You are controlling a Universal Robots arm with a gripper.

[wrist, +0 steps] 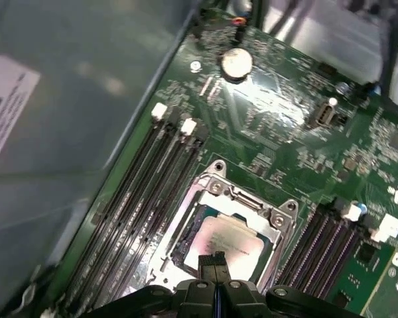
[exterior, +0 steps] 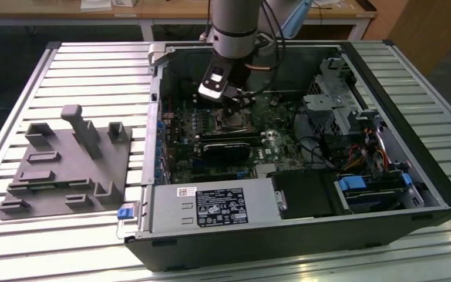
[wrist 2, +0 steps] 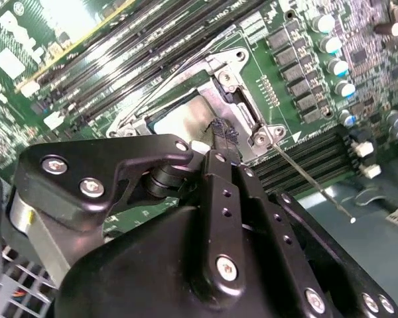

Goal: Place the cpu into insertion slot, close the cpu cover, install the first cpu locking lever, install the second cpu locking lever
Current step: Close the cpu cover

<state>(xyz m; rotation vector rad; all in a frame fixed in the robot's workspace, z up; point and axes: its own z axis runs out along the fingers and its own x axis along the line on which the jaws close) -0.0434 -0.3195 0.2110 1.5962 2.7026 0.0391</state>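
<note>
A: While the computer case (exterior: pixel 249 247) lies open on the slatted surface (exterior: pixel 92 82), where's the hand?
B: Upper middle of the exterior view. The arm reaches down inside the case, and the hand (exterior: pixel 234 101) is just above the socket on the motherboard (exterior: pixel 288 158).
A: Fingers?
B: Pressed together. In the first wrist view the two fingers meet in a thin seam, with nothing visible between them. The tip of the hand (wrist: pixel 214 260) sits at the edge of the cpu (wrist: pixel 227 240).
A: So where's the cpu?
B: In the socket, lying flat, silvery top up. Both wrist views show it.
A: Cover?
B: The cpu cover (wrist: pixel 249 199) frames the chip, and the cpu shows through its window. Can't tell if it's pressed fully flat.
A: Levers?
B: In the second wrist view there's one locking lever (wrist 2: pixel 312 182), a thin metal rod. It slants out from a socket corner across the memory slots (wrist 2: pixel 305 162), free end well off the socket.
A: Anything else?
B: A grey fixture block (exterior: pixel 61 164) sits on the surface at the exterior view's left, apart from the case.
</note>
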